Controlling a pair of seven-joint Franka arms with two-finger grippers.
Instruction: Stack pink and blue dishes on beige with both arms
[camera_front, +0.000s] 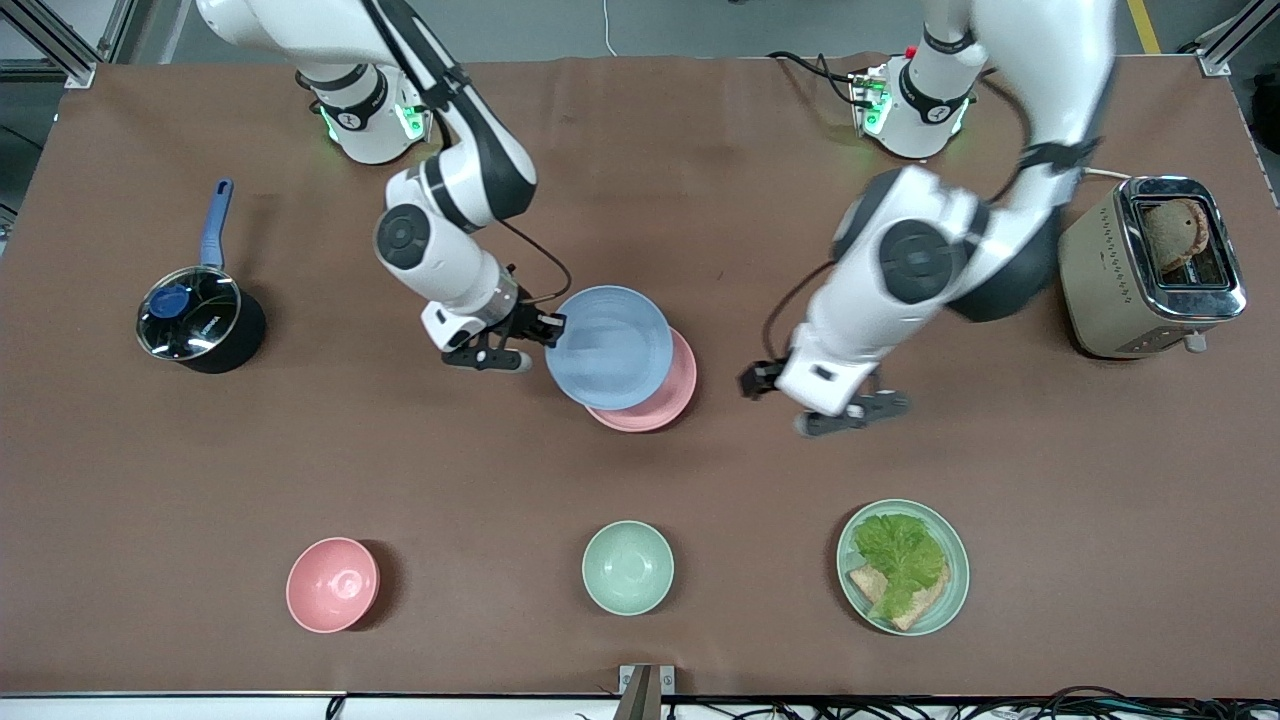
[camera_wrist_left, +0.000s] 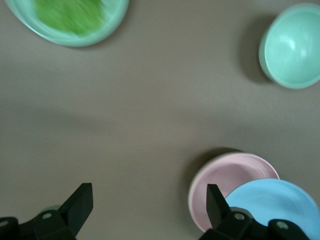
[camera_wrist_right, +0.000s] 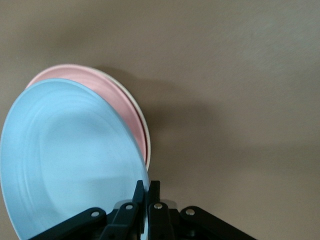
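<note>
My right gripper (camera_front: 548, 330) (camera_wrist_right: 148, 184) is shut on the rim of the light blue plate (camera_front: 610, 345) (camera_wrist_right: 65, 160). The plate hangs tilted over the pale pink plate (camera_front: 665, 395) (camera_wrist_right: 115, 100), covering most of it. The pink plate lies on the beige plate, of which only a thin cream rim (camera_wrist_right: 146, 135) shows in the right wrist view. My left gripper (camera_front: 815, 397) (camera_wrist_left: 148, 189) hovers open and holds nothing, over bare table beside the stack toward the left arm's end. Both plates (camera_wrist_left: 275, 205) (camera_wrist_left: 230, 175) show at the edge of the left wrist view.
Near the front edge stand a pink bowl (camera_front: 332, 584), a mint-green bowl (camera_front: 627, 567) and a mint-green plate with lettuce and bread (camera_front: 903, 566). A lidded black pot with a blue handle (camera_front: 200, 325) sits at the right arm's end. A toaster (camera_front: 1150, 265) stands at the left arm's end.
</note>
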